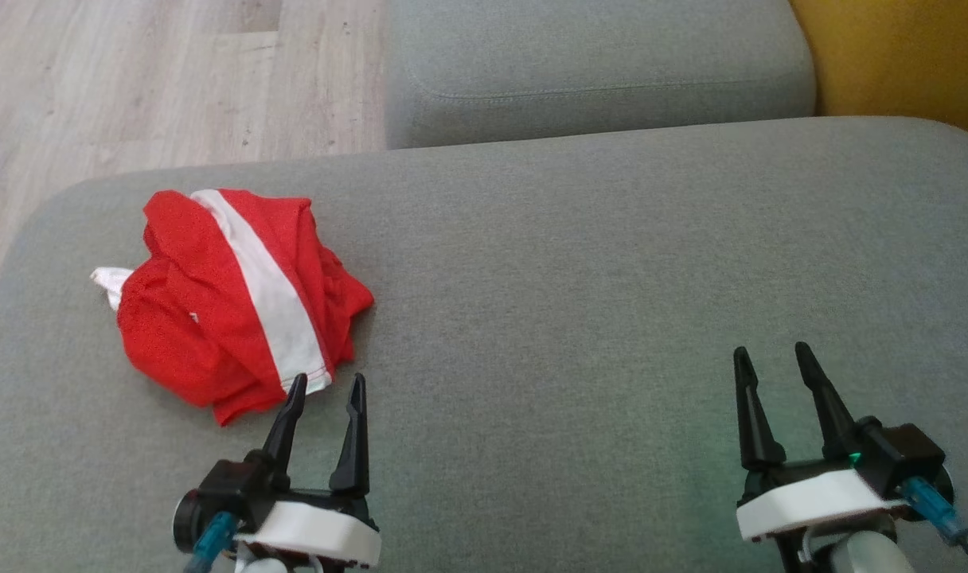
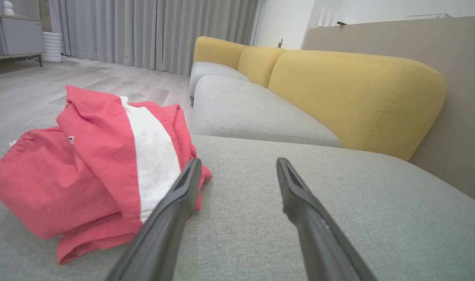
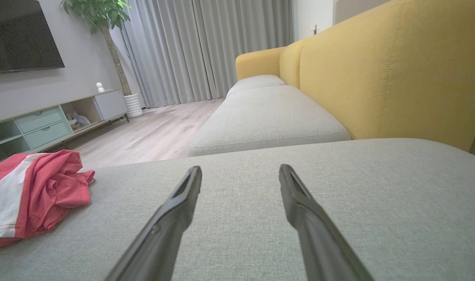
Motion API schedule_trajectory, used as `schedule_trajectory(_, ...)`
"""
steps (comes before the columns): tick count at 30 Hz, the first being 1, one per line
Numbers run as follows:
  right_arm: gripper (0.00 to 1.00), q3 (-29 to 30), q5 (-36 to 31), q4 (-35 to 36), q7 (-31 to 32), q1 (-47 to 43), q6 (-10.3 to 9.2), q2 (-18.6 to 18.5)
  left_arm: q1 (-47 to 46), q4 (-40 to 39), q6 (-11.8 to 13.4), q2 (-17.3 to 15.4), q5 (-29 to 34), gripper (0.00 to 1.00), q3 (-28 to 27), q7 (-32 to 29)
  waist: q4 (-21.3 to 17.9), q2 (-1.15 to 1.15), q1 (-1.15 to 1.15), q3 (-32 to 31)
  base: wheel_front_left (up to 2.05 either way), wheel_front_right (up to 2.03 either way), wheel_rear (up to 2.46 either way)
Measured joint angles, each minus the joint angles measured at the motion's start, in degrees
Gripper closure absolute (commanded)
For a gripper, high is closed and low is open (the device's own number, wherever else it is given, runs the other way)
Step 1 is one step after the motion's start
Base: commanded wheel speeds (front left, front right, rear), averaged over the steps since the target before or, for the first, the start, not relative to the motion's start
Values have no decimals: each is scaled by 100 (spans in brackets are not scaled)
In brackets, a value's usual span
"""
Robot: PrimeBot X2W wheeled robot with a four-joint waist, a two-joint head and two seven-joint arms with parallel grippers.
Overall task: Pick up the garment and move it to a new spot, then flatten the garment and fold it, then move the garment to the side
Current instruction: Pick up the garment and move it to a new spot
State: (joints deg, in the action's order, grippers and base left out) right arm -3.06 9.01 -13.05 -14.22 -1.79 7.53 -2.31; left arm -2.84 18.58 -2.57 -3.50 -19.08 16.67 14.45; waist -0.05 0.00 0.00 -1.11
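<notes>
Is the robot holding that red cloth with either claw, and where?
Nothing is held. The left gripper and right gripper are open and empty; the garment lies crumpled on the grey cushion.

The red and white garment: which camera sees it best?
The head view: the crumpled garment shows almost whole from above on the grey seat cushion. The left wrist view sees it close and low, partly behind a left claw finger. The right wrist view crops it at the edge.
</notes>
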Motion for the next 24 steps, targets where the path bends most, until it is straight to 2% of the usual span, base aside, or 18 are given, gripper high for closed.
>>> schedule_trajectory(7,0,-156,2,0,0,-1,0,-1,-1,13,-24,26,109,0,-74,0,246,0,0,-23,0,0,0)
schedule_trajectory(24,0,-709,200,11,0,-13,0,-4,116,0,4,41,271,0,-416,0,1142,0,0,-152,0,0,0)
